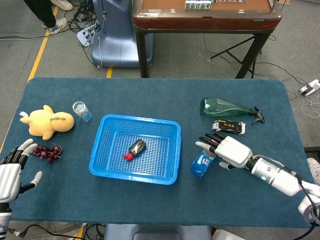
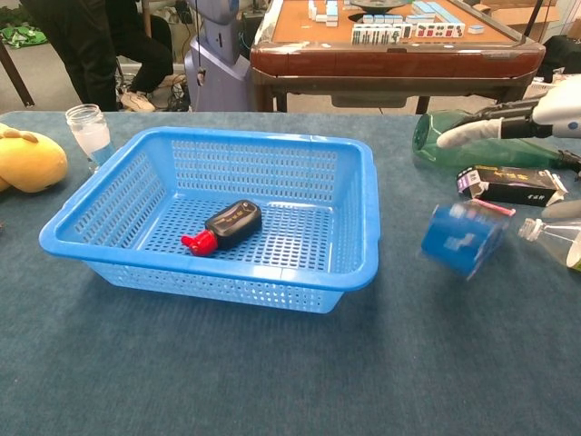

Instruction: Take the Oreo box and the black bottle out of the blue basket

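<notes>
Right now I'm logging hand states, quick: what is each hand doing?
Left hand: open, holds nothing.
Right hand: open, fingers spread beside the blue Oreo box, which looks just released.

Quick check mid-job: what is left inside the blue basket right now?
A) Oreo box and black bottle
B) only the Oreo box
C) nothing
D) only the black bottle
D: the black bottle lies alone on the floor of the basket, while the Oreo box is out on the table, to the basket's right.
</notes>
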Available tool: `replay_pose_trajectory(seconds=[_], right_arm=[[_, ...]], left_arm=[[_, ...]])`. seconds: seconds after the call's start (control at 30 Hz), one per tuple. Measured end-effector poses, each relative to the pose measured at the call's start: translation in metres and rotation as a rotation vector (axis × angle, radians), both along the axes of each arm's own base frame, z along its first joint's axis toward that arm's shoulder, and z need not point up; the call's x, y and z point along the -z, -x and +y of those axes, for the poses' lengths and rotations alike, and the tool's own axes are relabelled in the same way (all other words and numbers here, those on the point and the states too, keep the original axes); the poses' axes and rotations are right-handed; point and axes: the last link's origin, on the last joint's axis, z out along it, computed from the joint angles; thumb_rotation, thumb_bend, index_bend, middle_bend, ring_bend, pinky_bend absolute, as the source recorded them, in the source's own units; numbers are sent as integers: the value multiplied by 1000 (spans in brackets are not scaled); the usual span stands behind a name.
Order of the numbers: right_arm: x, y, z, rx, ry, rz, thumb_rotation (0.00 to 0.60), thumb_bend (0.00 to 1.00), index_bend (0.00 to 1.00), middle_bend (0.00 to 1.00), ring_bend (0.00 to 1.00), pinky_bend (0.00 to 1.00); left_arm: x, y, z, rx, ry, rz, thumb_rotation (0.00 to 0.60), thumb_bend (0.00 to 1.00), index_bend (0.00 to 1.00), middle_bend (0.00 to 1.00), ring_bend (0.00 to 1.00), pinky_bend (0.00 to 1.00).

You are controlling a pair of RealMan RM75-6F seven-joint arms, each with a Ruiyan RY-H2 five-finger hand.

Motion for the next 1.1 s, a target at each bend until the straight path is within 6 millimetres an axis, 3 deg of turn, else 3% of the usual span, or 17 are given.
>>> replay_pose_trajectory(seconds=[0.17,0.3,0.37,0.73,0.93,1.1], right_arm=[[-15,4,5,47,82,-62,600,195,0,13,9,87],[-28,6,10,89,175,-125,600,232,0,185,135,213],[-35,9,14,120,232,-154,600,266,1,223,171,272],[-67,45,52,308,506,-126,600,270,41,235,198,353],[-78,61,69,395,569,-102,600,270,53,235,199,356],[-79,65,71,421,578,-115,600,270,56,235,199,356]], left_arm=[[3,-2,8,24,19,13,600,326,184,103,135,225],[5,-6,16,66,46,24,600,326,189,103,135,222],[7,-9,21,100,65,38,600,326,191,103,135,221],[19,-39,62,359,150,21,600,326,282,106,136,221],[38,-63,90,471,261,28,600,326,307,154,139,225],[60,-84,115,515,355,66,600,326,310,189,178,254]])
